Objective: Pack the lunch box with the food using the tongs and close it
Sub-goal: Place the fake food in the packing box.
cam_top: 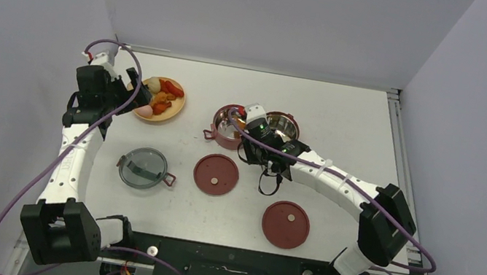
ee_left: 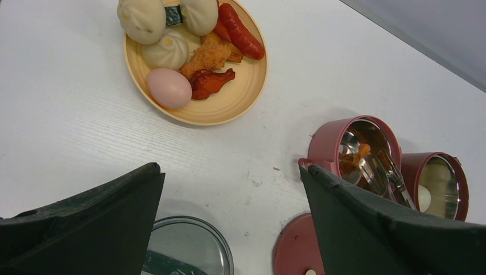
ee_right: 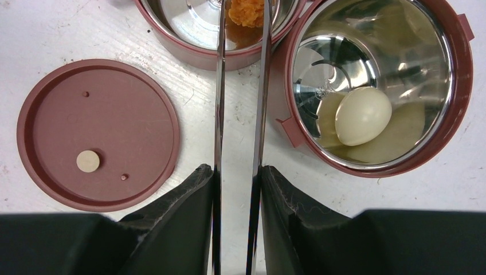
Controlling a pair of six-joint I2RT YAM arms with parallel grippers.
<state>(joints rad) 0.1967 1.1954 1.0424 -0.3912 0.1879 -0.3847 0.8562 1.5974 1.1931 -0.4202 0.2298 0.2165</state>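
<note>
Two containers (cam_top: 228,126) (cam_top: 282,125), two maroon lids (cam_top: 215,174) (cam_top: 286,224), one grey lid (cam_top: 143,167) (right tool (ee_right: 238,177) clamps the tongs (ee_right: 219,114), left tool (ee_left: 229,169) gapes wide).

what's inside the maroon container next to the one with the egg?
That container holds an orange crumbed piece beside the tongs tips. Floor under the tongs and behind the near wall is hidden.
</note>
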